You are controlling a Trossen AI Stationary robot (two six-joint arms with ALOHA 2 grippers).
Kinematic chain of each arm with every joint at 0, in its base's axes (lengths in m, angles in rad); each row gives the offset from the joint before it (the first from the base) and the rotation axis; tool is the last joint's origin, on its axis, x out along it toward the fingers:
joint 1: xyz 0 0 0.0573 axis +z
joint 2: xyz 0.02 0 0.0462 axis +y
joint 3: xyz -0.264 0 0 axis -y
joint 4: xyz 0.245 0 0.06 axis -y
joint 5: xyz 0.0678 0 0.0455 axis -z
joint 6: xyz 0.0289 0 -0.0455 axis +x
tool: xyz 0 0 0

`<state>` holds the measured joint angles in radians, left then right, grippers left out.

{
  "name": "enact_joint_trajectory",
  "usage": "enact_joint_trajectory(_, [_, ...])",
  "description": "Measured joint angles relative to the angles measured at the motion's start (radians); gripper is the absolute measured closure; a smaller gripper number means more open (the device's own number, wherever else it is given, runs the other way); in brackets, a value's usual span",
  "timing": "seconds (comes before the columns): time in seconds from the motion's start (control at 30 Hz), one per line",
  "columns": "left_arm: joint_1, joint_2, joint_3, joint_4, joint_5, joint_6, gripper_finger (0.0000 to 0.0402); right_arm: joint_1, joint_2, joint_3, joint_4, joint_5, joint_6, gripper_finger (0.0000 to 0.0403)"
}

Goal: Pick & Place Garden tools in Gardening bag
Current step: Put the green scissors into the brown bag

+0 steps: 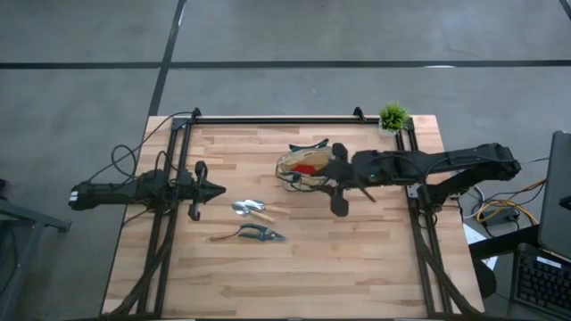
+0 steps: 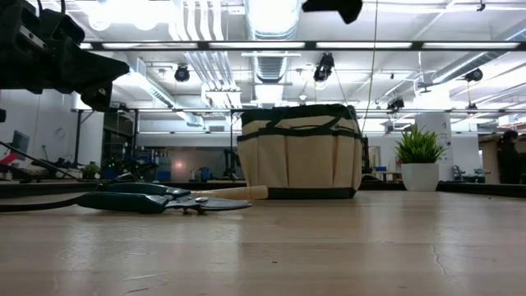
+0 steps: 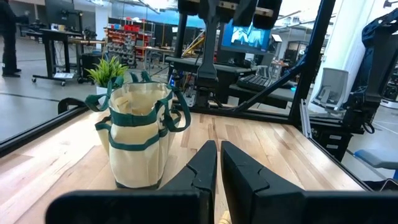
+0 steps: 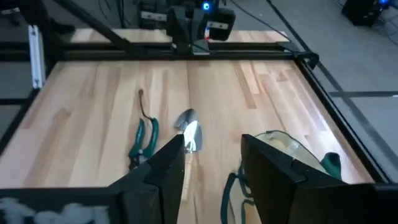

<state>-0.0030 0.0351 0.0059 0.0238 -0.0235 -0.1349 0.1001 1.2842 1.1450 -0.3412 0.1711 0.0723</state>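
Note:
The tan gardening bag (image 1: 302, 167) with green trim stands upright on the table's far middle; it also shows in the low view (image 2: 300, 152) and the left wrist view (image 3: 140, 137). A red rounded item (image 1: 306, 167) lies inside it. The trowel (image 1: 252, 210) and the green-handled pruning shears (image 1: 250, 234) lie flat on the table, left of the bag and nearer the front edge. My right gripper (image 4: 214, 162) is open and empty above the bag's near right rim. My left gripper (image 3: 217, 168) is shut and empty at the table's left. The small dark hand tool does not show.
A small potted plant (image 1: 393, 117) stands at the far right corner. A black frame rail (image 1: 277, 119) runs along the table's far edge and down both sides. Bare wood lies along the near edge (image 1: 294, 285).

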Motion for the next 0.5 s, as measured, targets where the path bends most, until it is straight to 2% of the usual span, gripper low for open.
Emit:
enact_joint_trajectory(0.2, [0.0, 0.0, 0.0, 0.0, 0.0, 0.0, 0.0376, -0.001, 0.092, -0.001, 0.015, 0.003, -0.024, 0.0267])
enact_joint_trajectory(0.5, [0.0, 0.0, 0.0, 0.0, 0.0, 0.0, 0.0376, 0.001, 0.162, -0.001, 0.037, 0.003, -0.031, 0.0285])
